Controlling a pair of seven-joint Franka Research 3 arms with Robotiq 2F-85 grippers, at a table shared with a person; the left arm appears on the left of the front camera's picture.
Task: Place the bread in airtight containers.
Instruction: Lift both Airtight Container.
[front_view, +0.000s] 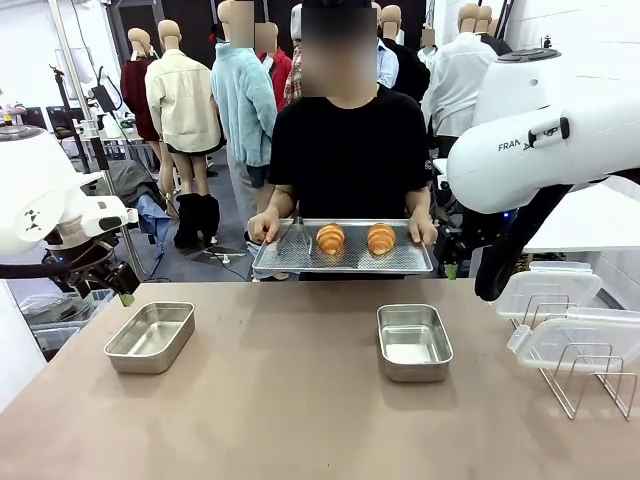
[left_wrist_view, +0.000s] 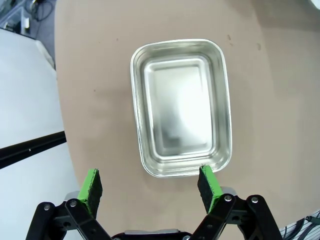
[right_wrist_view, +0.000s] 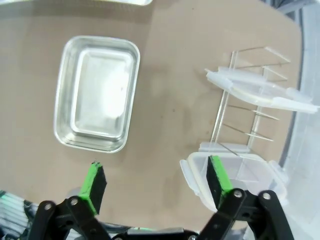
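1. Green pads (left_wrist_view: 91, 182) of the left gripper (left_wrist_view: 150, 184) stand spread wide, with nothing between them and nothing touched.
2. That gripper points down at the brown table (left_wrist_view: 280, 125). The left tin (left_wrist_view: 180, 107) lies just beyond its fingertips, lidless, with bare steel inside.
3. From the front, the left arm (front_view: 40, 200) comes in at the left edge. It is bent low, and its gripper hangs over the table's far left corner, behind the left tin.
4. The right gripper (right_wrist_view: 156, 179) is spread just as wide and is empty.
5. Its wrist view looks down on the right tin (right_wrist_view: 97, 92), also bare, which lies up and to the left of the fingers. One of its pads (right_wrist_view: 217, 177) shows in front of a clear lid (right_wrist_view: 240, 172); whether they touch cannot be told.
6. From the front, the right arm (front_view: 540, 150) is a thick white link crossing the upper right. A dark part hangs from it beside the lids.
7. Two clear lids rest on a wire rack (front_view: 590, 380) at the table's right side, well apart from both tins.
8. The bread is two croissants (front_view: 330, 238) lying side by side on a perforated tray (front_view: 300, 262), with a metal utensil (front_view: 295, 238) just to their left.
9. A person at the far edge holds the tray with both hands (front_view: 263, 228), one at each end, above the table's far edge.
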